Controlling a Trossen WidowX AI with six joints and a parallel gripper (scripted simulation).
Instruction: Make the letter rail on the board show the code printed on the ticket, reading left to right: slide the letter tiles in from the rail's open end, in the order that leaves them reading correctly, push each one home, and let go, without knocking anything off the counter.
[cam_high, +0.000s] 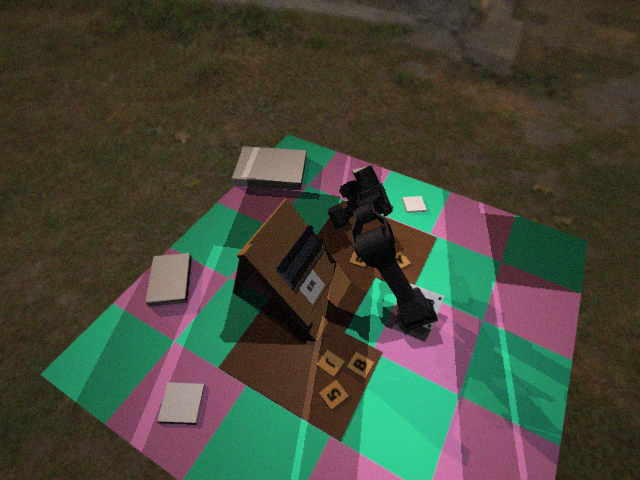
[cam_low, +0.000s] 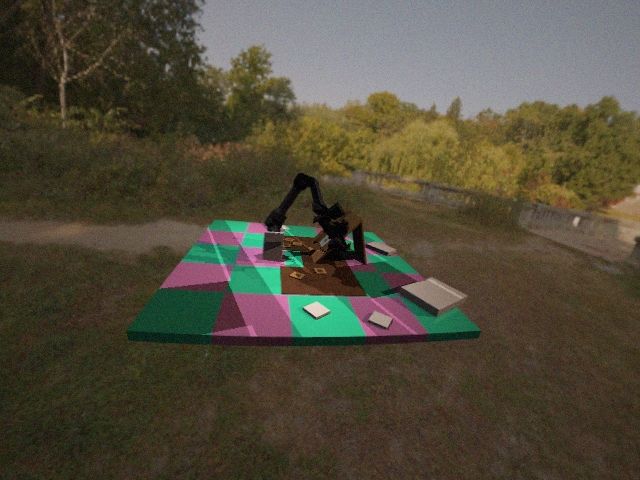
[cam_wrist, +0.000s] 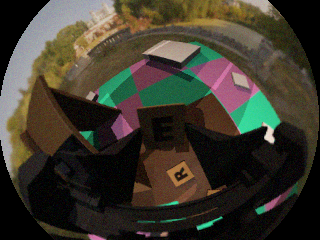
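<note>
Gripper (cam_high: 338, 214) (cam_low: 338, 242) (cam_wrist: 163, 128) closed on the E tile (cam_wrist: 162, 124), fingers standing fairly wide, one each side of it. E tile is mid-frame in wrist view, letter facing the camera; arm covers it in top view.

Slanted board (cam_high: 276, 245) (cam_low: 359, 242) (cam_wrist: 47, 117) sits left of center in top view, far left in wrist view. Dark letter rail (cam_high: 299, 256) runs diagonally on its face. Ticket (cam_high: 312, 287) (cam_low: 324, 241) reads "ER", just beside the rail, lower right of it. Gripper is above and right of the board in top view; E tile is not in the rail.

R tile (cam_high: 357, 259) (cam_wrist: 180, 174) lies flat right of center in top view, partly behind the arm (cam_high: 374, 245) (cam_low: 302, 180); in wrist view it shows below the E tile. Y tile (cam_high: 401, 259) is just across the arm from it. J tile (cam_high: 330, 362), B tile (cam_high: 360, 364) and a tile that looks like 5 or S (cam_high: 333, 394) lie close together, lower middle of top view, on brown mat (cam_high: 268, 356) (cam_low: 330, 284).

Large pale slab (cam_high: 271, 166) (cam_low: 434, 295) (cam_wrist: 172, 52) on checkered counter (cam_high: 258, 428) (cam_low: 248, 310), upper left in top view.
</note>
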